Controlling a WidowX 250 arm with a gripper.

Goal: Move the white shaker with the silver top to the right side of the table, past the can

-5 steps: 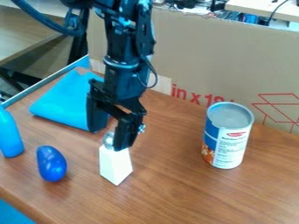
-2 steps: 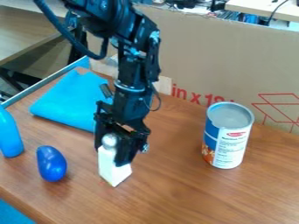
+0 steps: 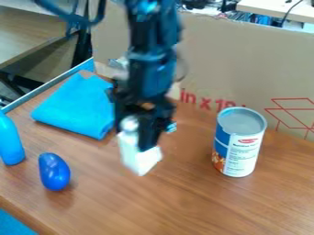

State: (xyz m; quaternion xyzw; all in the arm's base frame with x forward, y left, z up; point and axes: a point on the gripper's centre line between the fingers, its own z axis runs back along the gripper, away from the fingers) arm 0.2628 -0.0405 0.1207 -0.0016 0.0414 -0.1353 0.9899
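The black gripper point(image 3: 136, 137) hangs left of the middle of the camera view, shut on a white shaker point(image 3: 140, 158) with a rounded silvery top. One finger crosses the front of the shaker and hides part of it. The shaker leans a little, its base toward the lower right; whether it is clear of the table I cannot tell. A blue egg-shaped object point(image 3: 54, 171) lies to the left of the shaker. Behind and left of the gripper is a folded blue cloth point(image 3: 76, 106).
A tall can point(image 3: 239, 142) stands upright on the wooden table point(image 3: 184, 202) at the right. At the left edge is a blue bottle-like object point(image 3: 8, 140). A cardboard panel point(image 3: 227, 59) rises along the back of the table.
The gripper came down around the shaker and shut on it. Both then moved right and slightly up in the view, and the shaker tilted. The other objects kept their places.
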